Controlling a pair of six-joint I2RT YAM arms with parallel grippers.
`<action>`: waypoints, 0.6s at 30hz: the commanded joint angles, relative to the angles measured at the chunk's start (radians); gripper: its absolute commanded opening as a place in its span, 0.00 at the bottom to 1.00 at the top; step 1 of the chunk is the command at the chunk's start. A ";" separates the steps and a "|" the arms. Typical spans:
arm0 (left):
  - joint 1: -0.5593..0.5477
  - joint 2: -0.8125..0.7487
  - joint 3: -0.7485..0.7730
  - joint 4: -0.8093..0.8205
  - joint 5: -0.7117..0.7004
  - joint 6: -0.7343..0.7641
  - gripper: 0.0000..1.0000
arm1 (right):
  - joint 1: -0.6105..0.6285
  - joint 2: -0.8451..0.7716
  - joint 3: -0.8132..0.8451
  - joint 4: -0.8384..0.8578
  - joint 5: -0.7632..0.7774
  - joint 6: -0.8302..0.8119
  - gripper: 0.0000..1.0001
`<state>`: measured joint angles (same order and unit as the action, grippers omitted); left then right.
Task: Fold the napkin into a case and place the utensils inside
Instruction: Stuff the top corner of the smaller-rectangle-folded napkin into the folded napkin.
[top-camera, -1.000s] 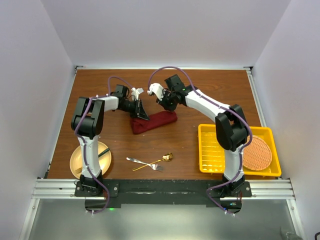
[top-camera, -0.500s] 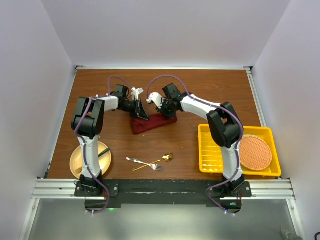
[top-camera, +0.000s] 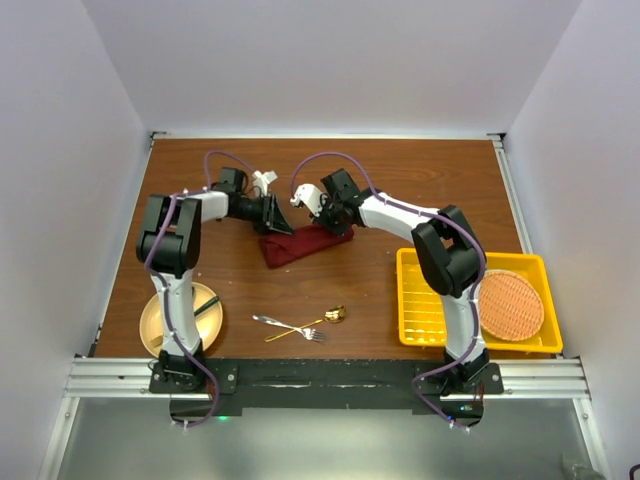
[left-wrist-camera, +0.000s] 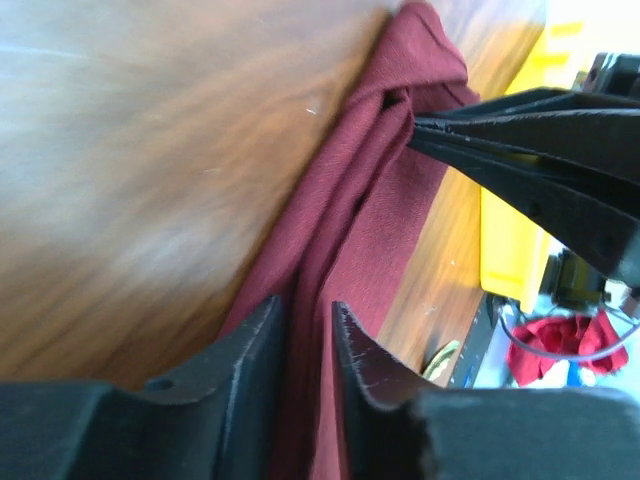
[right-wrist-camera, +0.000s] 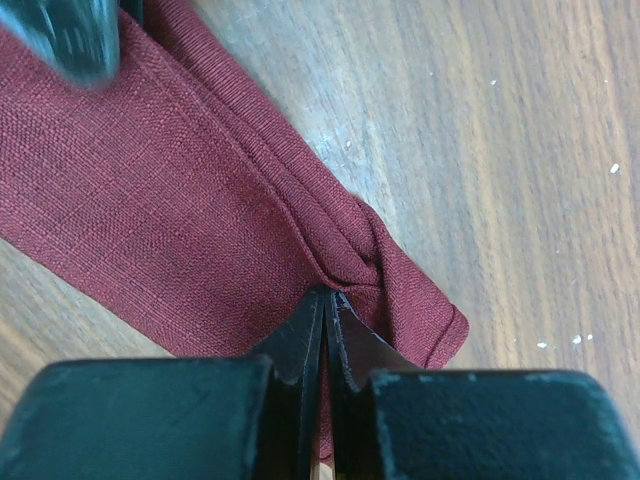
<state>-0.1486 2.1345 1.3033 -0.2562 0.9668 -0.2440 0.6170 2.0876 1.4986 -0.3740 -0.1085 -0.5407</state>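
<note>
Right claw (right-wrist-camera: 325, 300): pressed together, pinching a fold at the right end of one dark red cloth napkin (right-wrist-camera: 150, 180). Left claw (left-wrist-camera: 310, 330): narrowly spread, astride the napkin's left end. Napkin: a folded strip, flat on the brown wooden counter (top-camera: 420, 180). Nearer the arm bases than the napkin: one slim silver fork (top-camera: 270, 321) crossed with one gold spoon (top-camera: 335, 315). Right of the napkin: one yellow plastic tray (top-camera: 415, 258) holding one round orange woven mat (top-camera: 513, 303). Near-left of the napkin: one tan plate (top-camera: 152, 322).
</note>
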 joint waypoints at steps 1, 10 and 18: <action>0.122 -0.122 -0.021 0.139 0.025 -0.078 0.35 | -0.010 0.038 -0.035 -0.032 0.069 0.011 0.03; 0.135 -0.290 -0.177 0.288 0.136 -0.284 0.23 | -0.008 0.058 -0.014 -0.040 0.061 0.047 0.03; -0.002 -0.228 -0.179 0.265 0.035 -0.308 0.04 | -0.008 0.063 -0.011 -0.052 0.058 0.064 0.04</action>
<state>-0.0998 1.8629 1.1145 -0.0181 1.0401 -0.4984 0.6170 2.0895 1.4994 -0.3672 -0.0944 -0.4980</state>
